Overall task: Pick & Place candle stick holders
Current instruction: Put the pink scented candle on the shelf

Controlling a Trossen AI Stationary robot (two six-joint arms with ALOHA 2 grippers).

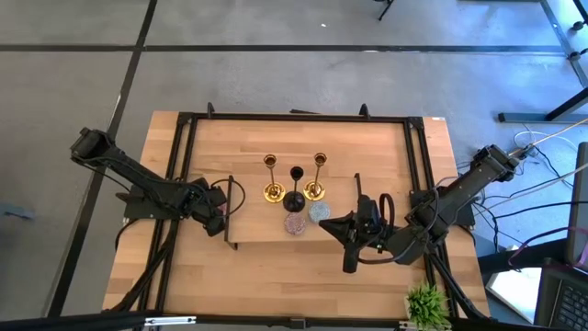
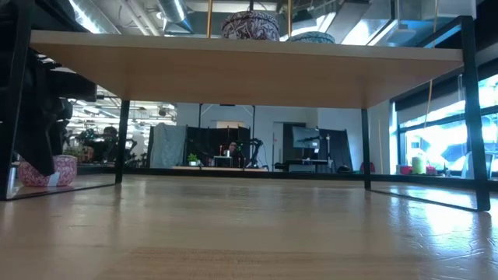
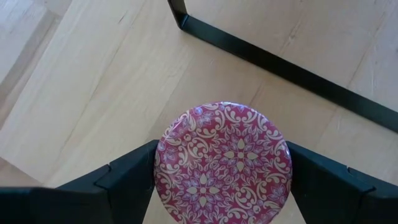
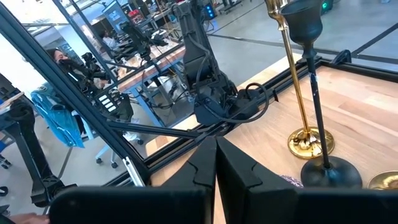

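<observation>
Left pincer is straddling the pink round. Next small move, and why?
Probably close the left pincer on the pink round holder. Its fingers stand open on either side of the holder, which sits centred between them on the table beside the wooden board's black rail. The right pincer waits shut, clear of the board, so nothing seems to block a grasp.

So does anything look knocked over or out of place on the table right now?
Nothing stands out. The two gold holders and the black holder stand upright on the board; the pink round holder sits flat between the left tool's fingers.
</observation>
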